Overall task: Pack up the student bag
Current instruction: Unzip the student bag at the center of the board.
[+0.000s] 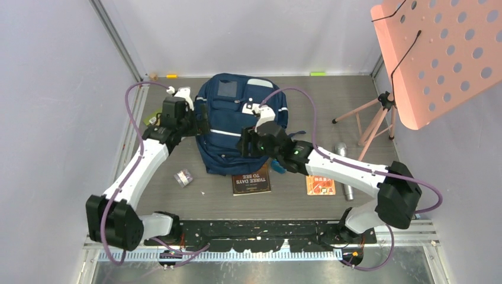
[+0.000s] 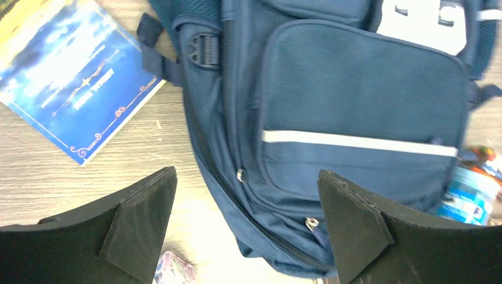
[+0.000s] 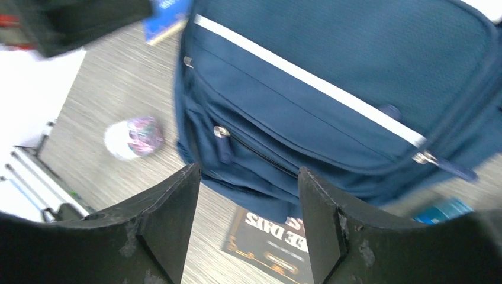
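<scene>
The student bag [image 1: 237, 127], navy with pale stripes, lies flat on the table's middle. My left gripper [image 1: 200, 125] hovers at its left edge; in the left wrist view this gripper [image 2: 247, 225] stands wide open over the bag [image 2: 355, 100], with a zipper pull [image 2: 312, 223] near the right finger and nothing held. My right gripper [image 1: 245, 145] hangs over the bag's near end. The right wrist view shows it [image 3: 248, 228] open and empty above the bag's [image 3: 331, 100] lower edge and a brown book [image 3: 272, 242].
The brown book [image 1: 251, 180] lies just in front of the bag. An orange booklet [image 1: 320, 185] and a silver bottle [image 1: 343, 171] lie to the right, a small round colourful thing [image 1: 184, 177] to the left. A blue book [image 2: 77, 83] lies beside the bag. A pink music stand [image 1: 438, 53] overhangs the far right.
</scene>
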`<action>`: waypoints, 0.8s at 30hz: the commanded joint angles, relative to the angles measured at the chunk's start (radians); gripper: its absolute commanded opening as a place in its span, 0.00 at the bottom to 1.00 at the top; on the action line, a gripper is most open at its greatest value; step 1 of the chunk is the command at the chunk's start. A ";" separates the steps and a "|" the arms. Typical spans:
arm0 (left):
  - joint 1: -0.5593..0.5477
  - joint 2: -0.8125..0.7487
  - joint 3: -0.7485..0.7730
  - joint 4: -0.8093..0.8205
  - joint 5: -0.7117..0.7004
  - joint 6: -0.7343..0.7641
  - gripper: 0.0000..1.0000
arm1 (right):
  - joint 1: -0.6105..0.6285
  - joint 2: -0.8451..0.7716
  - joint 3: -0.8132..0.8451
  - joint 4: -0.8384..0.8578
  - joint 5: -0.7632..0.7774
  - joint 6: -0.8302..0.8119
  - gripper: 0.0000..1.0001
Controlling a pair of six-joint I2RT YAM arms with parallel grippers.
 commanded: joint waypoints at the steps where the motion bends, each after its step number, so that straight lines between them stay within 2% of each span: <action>1: -0.098 -0.133 -0.024 -0.034 -0.038 0.053 0.92 | -0.076 -0.053 -0.075 -0.083 0.041 -0.010 0.69; 5: -0.221 -0.214 -0.110 -0.038 -0.016 0.013 0.91 | -0.141 -0.065 -0.128 -0.082 0.020 -0.035 0.71; 9: -0.282 -0.248 -0.187 -0.023 0.063 -0.075 0.90 | -0.210 -0.039 -0.137 -0.045 -0.014 -0.042 0.73; 15: -0.310 -0.263 -0.283 0.071 0.100 -0.135 0.83 | -0.250 0.027 -0.110 0.038 -0.081 0.055 0.71; 19: -0.319 -0.247 -0.308 0.119 0.116 -0.124 0.73 | -0.250 0.082 -0.076 0.044 -0.057 0.135 0.68; 24: -0.322 -0.235 -0.311 0.141 0.118 -0.107 0.70 | -0.250 0.125 -0.052 0.033 -0.023 0.186 0.65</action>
